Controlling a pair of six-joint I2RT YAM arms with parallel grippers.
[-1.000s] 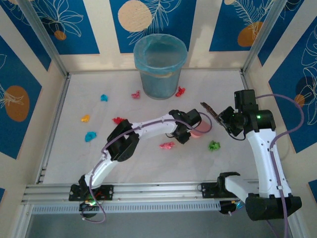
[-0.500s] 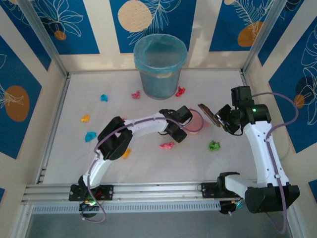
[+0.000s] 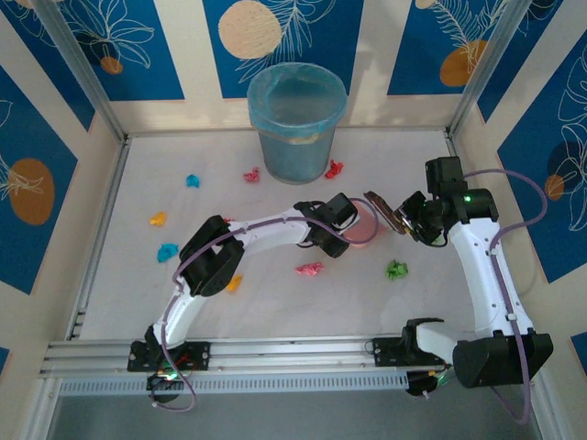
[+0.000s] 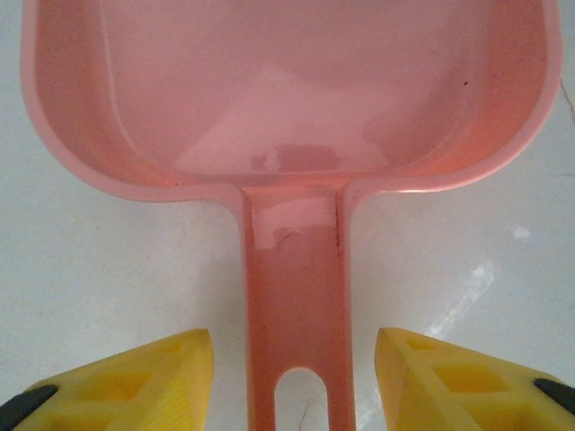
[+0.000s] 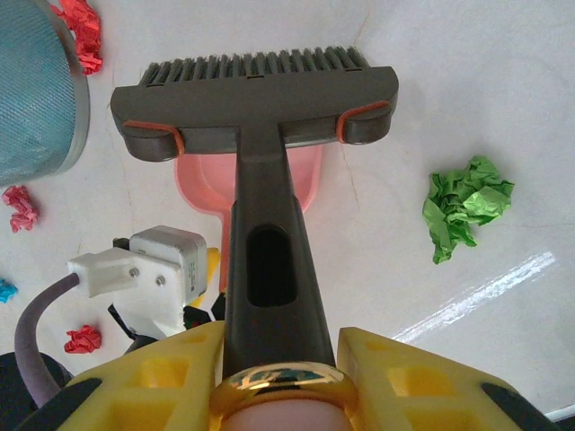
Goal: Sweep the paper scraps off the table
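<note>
Paper scraps (image 3: 310,269) scattered across white counter (image 3: 275,312): small crumpled wads in red, pink, blue, orange, green.
Top: left tool (image 3: 337,240) at pink dustpan (image 3: 363,225), right tool (image 3: 413,218) close by with brush (image 3: 383,209). Left wrist: tool released, fingers (image 4: 153,377) either side of dustpan handle, not touching. Right wrist: tool clenched on brush handle; green scrap (image 5: 467,205) beside brush.

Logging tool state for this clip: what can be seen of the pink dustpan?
The pink dustpan looks like glossy plastic: a shallow, round-cornered scoop with nothing visible inside, and a flat straight handle slotted near its end. It lies flat on the white table. The left gripper straddles the handle, jaws open with a gap on each side, not touching it.
</note>
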